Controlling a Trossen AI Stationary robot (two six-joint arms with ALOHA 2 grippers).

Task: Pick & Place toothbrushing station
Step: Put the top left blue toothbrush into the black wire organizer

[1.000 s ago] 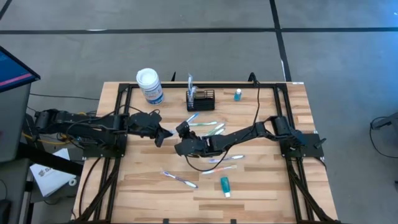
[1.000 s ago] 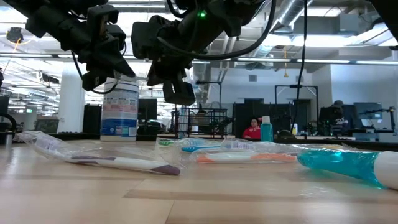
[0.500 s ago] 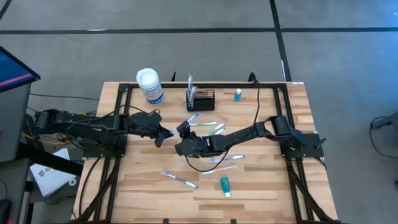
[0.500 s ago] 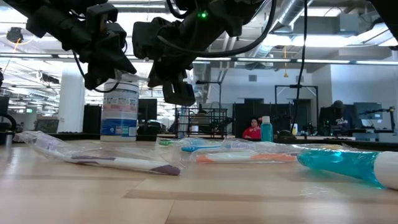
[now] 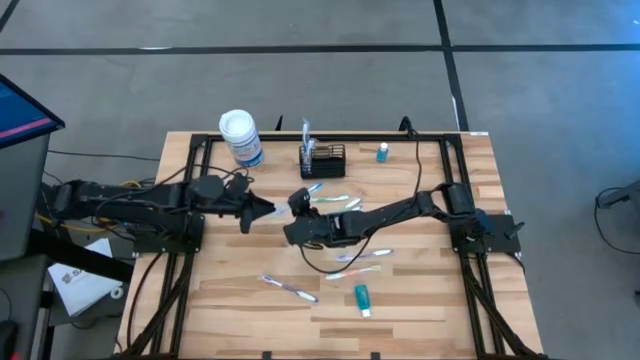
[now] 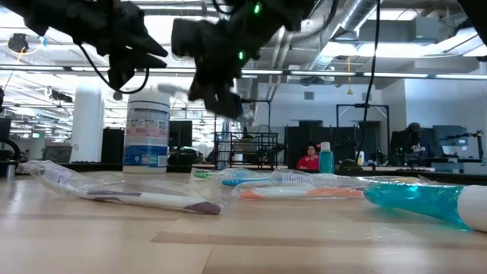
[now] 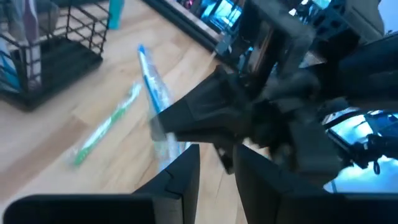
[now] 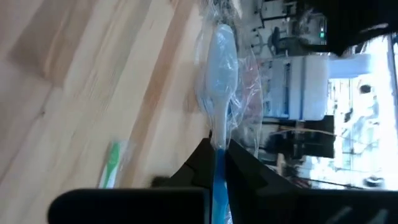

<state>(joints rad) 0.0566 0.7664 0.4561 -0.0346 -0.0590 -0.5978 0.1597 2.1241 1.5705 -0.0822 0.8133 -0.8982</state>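
The right gripper (image 5: pixel 296 203) hangs above mid-table, its fingers pinched on a blue-handled toothbrush in clear wrap (image 8: pixel 222 68), whose head juts out past the fingertips. Just beside it, tip to tip, is the left gripper (image 5: pixel 268 211). Its fingers (image 7: pixel 186 177) stand a narrow gap apart with nothing between them, so it looks to have just handed the toothbrush over and to be drawing back.

Below and just beyond the right gripper lie more wrapped toothbrushes, a green one (image 7: pixel 107 124) and a blue one (image 7: pixel 151 87) among them. Nearer the table's front edge, behind the grippers, lie a purple-tipped toothbrush (image 5: pixel 288 288) and a teal tube (image 5: pixel 361 298).

Farther ahead of the right gripper, near the table's back edge, stands the toothbrushing station (image 5: pixel 323 160), a black wire basket already holding at least one upright item. Well to its side is the white-lidded canister (image 5: pixel 240 137), and on the other side a small blue bottle (image 5: pixel 381 152).

By my reading the task is in its early part: one brush is in hand, several pieces still lie loose.
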